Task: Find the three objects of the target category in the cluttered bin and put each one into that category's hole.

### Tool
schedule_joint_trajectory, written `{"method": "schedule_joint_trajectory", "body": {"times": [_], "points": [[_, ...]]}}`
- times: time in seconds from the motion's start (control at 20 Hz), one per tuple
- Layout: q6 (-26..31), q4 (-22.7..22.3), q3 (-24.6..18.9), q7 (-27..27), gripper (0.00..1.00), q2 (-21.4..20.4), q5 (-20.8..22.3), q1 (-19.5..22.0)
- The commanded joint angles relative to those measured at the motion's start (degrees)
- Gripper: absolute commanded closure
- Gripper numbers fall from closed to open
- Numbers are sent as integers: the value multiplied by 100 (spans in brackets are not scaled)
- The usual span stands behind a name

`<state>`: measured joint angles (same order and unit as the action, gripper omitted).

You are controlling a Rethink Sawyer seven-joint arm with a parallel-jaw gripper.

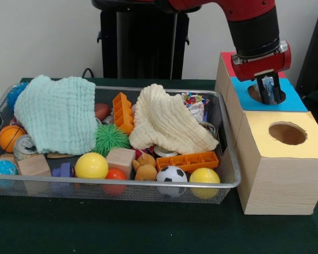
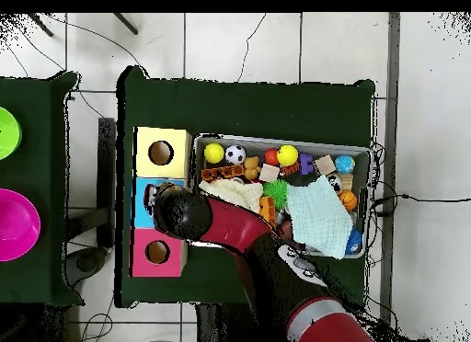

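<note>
The hole [image 2: 157, 252] sits in the red-topped box, farthest of three from the front camera — beside the bin [image 1: 229, 138] on the tabletop [image 1: 148, 227]. The fingers [image 1: 270, 90] clench a small pale blue item over the blue-topped box's hole [image 1: 257, 94], one box short. Better to carry on to red before letting go — squarely above.

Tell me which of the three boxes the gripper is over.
The blue-topped box, the middle one of the row. The gripper hangs at its hole, holding something pale blue. The yellow-topped box and the red-topped box on either side stand clear of it.
</note>
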<state>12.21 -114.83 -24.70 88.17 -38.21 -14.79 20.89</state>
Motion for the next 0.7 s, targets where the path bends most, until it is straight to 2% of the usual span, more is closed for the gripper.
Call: {"method": "schedule_joint_trajectory", "body": {"times": [0.05,0.5,0.55,0.7], "points": [[-126,295,430,1133,100,409,-70,-131],[-118,349,553,1032,100,446,5,-125],[-10,348,575,1029,0,449,-18,-123],[-117,472,599,945,0,529,54,-126]]}}
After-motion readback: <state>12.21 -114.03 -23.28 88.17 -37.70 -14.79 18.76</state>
